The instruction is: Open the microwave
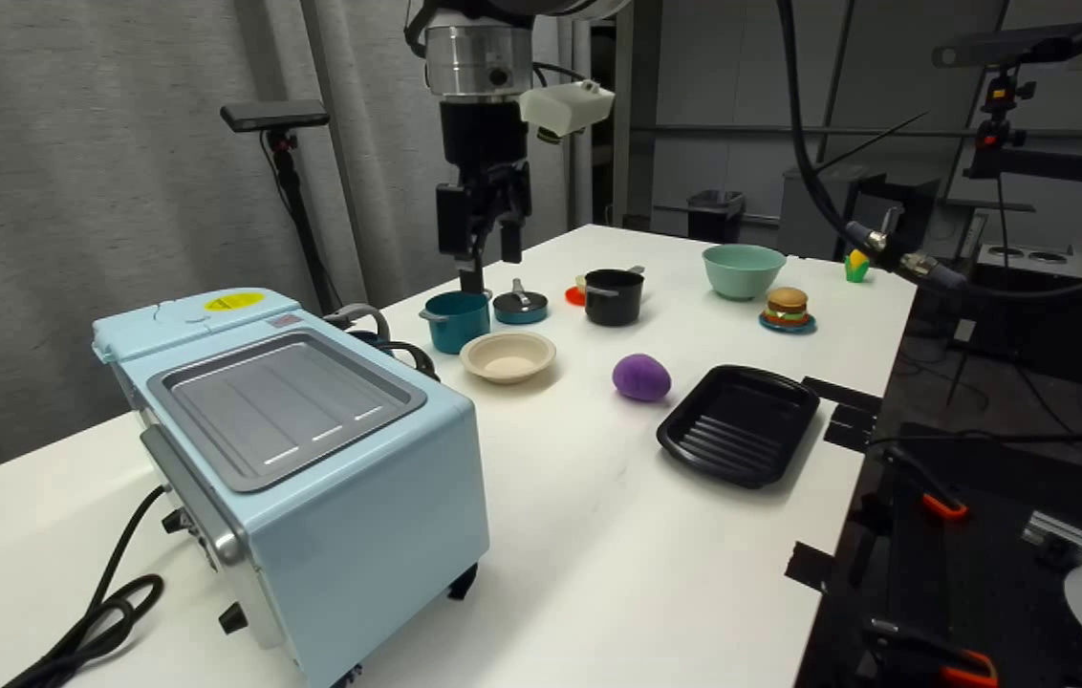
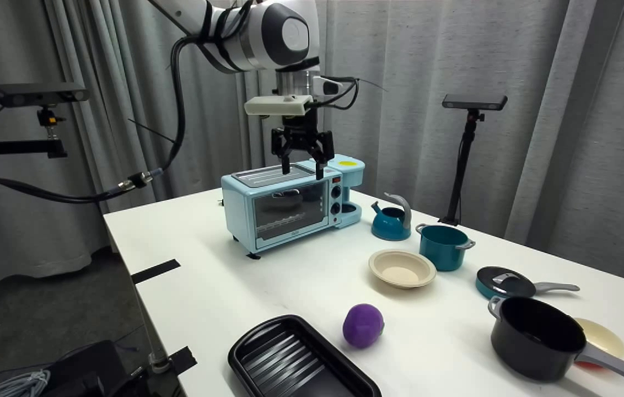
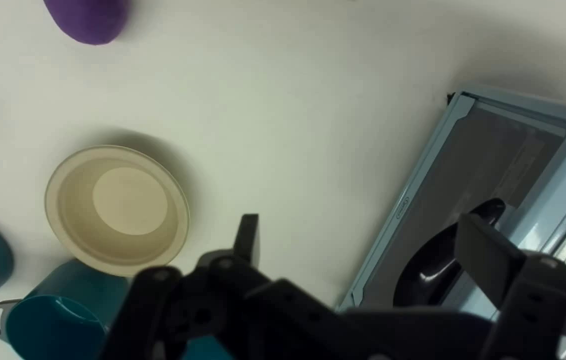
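Observation:
The pale blue microwave [image 2: 239,212] stands on the white table, its glass door [image 2: 290,212] facing front and looking shut. An exterior view [image 1: 388,516] shows it from behind. A black curved handle [image 3: 425,270] crosses the door near its top in the wrist view and shows dark in an exterior view [image 2: 286,193]. My gripper [image 2: 303,170] points down, open and empty. It hangs above the table by the microwave's front, as an exterior view [image 1: 491,263] shows. In the wrist view [image 3: 358,222], one finger overlaps the handle and the other lies over the table; contact is not visible.
In front of the microwave are a beige bowl [image 2: 402,268], a teal pot [image 2: 442,247], a blue kettle [image 2: 391,223] and a purple eggplant [image 2: 363,325]. A black tray [image 1: 740,425] lies near the table edge. A black cord [image 1: 106,621] lies behind the microwave.

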You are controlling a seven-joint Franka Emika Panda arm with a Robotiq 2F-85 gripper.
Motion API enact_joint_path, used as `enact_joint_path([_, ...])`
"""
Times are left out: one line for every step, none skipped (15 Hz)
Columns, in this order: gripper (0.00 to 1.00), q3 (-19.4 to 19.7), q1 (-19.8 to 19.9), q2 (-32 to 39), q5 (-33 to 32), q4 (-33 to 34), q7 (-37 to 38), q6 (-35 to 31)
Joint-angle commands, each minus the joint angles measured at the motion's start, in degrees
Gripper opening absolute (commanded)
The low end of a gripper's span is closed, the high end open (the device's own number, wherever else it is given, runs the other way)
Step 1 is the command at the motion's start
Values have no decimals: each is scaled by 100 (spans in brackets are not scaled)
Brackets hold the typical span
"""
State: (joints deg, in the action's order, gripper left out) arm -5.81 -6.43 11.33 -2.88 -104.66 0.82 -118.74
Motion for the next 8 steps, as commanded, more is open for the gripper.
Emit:
enact_joint_path([100,13,-108,472,-167,515,204,-142])
enact_joint_path([100,23,-133,580,-207,604,221,-214])
enact_joint_path([100,31,-145,659,-224,682,218,-272])
enact_joint_path([100,39,-164,743,-258,753,242,-325])
enact_joint_path([100,46,-174,822,-282,832,248,-366])
enact_joint_path([100,50,-180,901,-295,911,241,-398])
enact_joint_path([100,53,-186,968,-300,984,235,-415])
enact_joint_path([100,54,-189,1034,-301,1053,213,-428])
